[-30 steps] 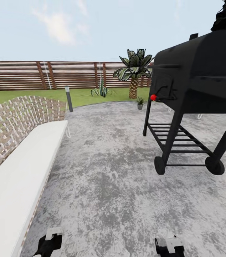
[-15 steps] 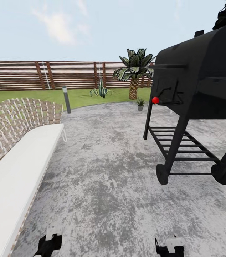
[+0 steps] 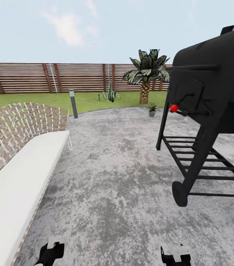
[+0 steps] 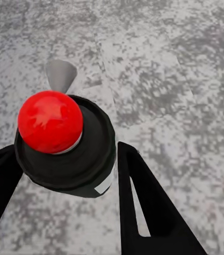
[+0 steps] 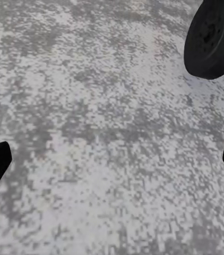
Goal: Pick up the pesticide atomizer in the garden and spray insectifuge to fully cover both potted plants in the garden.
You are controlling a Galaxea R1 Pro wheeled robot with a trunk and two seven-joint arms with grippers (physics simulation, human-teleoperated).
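Closer now, the camera has rolled forward and the grill (image 3: pixel 213 96) looms larger. Left gripper (image 4: pixel 64 175) clamps the pesticide atomizer (image 4: pixel 64 143); right gripper (image 5: pixel 112 159) hangs spread and empty. Steer past the grill toward the potted plant (image 3: pixel 152 109) before raising the nozzle.

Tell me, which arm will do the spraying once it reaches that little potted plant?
Probably the left: its claw already holds the spray bottle. The right claw is open, and the potted plant lies far ahead.
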